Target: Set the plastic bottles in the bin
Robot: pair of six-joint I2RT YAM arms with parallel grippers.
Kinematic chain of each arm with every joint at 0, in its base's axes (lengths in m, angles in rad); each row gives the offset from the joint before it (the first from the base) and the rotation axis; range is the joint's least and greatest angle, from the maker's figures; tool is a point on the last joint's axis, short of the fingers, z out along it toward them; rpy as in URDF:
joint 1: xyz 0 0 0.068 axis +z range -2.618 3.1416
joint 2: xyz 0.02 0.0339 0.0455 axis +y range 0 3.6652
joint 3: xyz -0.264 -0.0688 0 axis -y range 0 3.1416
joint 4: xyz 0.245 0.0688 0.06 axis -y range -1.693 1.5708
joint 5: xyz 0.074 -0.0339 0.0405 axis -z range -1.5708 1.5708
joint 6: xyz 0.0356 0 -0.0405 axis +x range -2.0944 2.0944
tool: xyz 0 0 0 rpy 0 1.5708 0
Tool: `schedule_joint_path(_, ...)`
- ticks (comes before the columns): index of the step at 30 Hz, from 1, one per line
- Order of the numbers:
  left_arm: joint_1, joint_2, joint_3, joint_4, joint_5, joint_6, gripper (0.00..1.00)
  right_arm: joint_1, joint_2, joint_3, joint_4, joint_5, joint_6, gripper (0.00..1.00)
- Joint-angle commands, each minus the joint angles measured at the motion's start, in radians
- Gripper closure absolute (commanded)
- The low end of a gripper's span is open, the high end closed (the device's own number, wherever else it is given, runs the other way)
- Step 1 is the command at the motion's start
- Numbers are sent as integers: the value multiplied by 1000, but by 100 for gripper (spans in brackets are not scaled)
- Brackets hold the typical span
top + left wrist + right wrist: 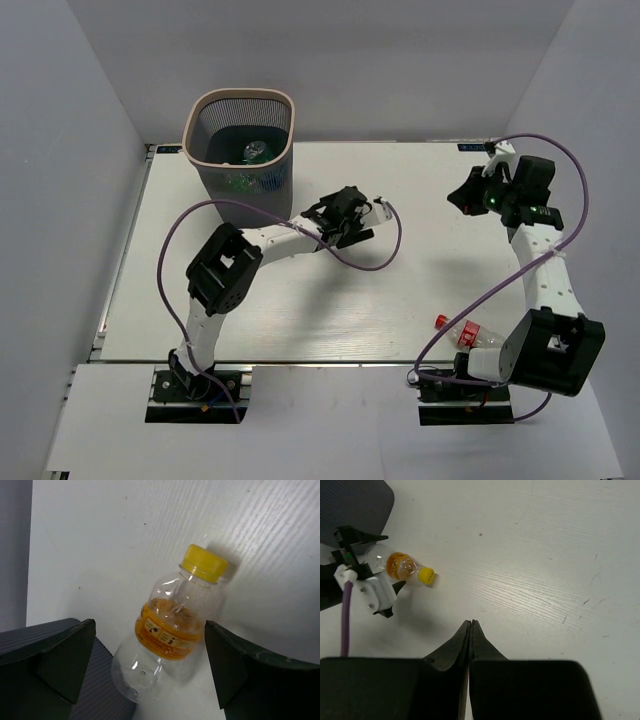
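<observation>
My left gripper [149, 647] has its jaws spread wide, one finger on each side of the yellow-cap bottle [170, 630], which lies on its side on the table [400, 300], cap pointing away from the wrist. I see a gap between the bottle and each finger, so nothing is gripped. The left arm is folded at the elbow, its forearm reaching out toward the middle of the table, right of the bin [240, 94]. My right gripper [471, 626] has its jaws pressed fully together with nothing between them, hanging over bare table. From its wrist view the yellow-cap bottle and the left fingers lie well off to the upper left. The right arm runs up the right side of the table, wrist turned left near the far edge. The bin stands at the far left corner with a green bottle [258, 150] inside. A red-cap bottle [465, 333] lies at the near edge beside the right arm's base.
</observation>
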Motion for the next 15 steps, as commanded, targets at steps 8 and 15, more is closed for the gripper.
schedule_joint_path(8, 67, 54, 19, -82, 83, 9, 1, -75, -56, 8, -60, -72, -47, 91)
schedule_joint_path(15, 86, 74, 17, -92, 160, -40, 46, -101, -62, -17, -80, -104, -41, 84)
